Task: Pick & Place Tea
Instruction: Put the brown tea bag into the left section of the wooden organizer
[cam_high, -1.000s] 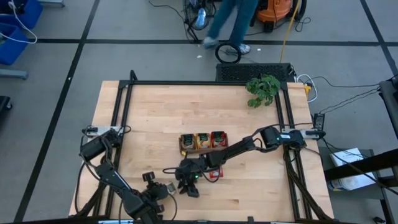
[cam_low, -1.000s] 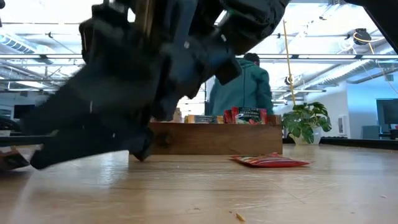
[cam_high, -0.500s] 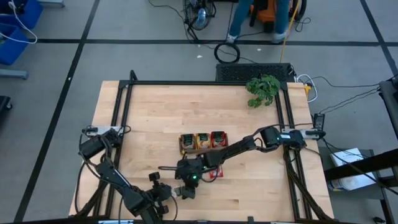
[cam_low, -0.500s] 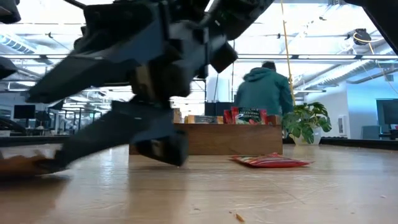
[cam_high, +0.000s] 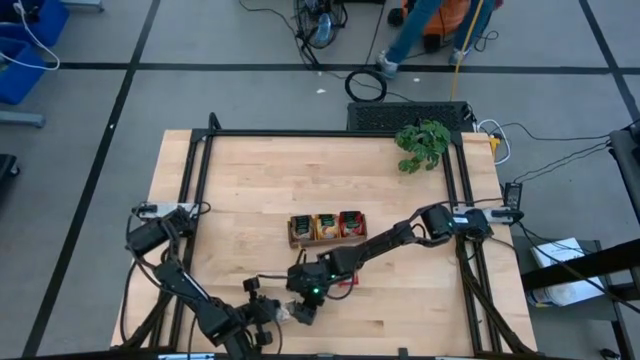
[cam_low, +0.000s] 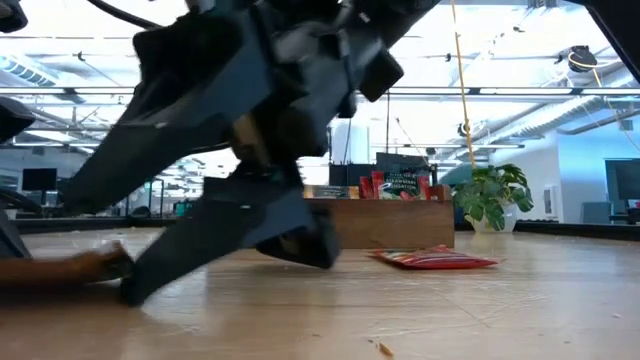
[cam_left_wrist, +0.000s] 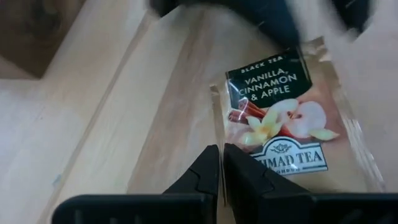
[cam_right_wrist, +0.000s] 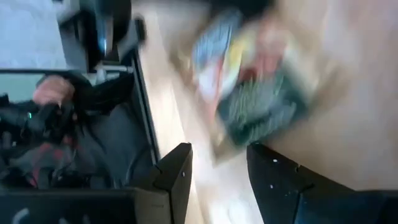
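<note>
On the worktop (cam_high: 250, 190), the closed left end effector (cam_left_wrist: 221, 168) touches a tea sachet (cam_left_wrist: 280, 124); the right end effector (cam_right_wrist: 217, 168), open, is down at the table right beside it.

Your wooden table (cam_high: 250, 180) carries the brown tray (cam_high: 326, 228) at its middle, a red sachet (cam_low: 433, 259) just in front of that tray, and the plant (cam_high: 422, 144) far behind it.
</note>
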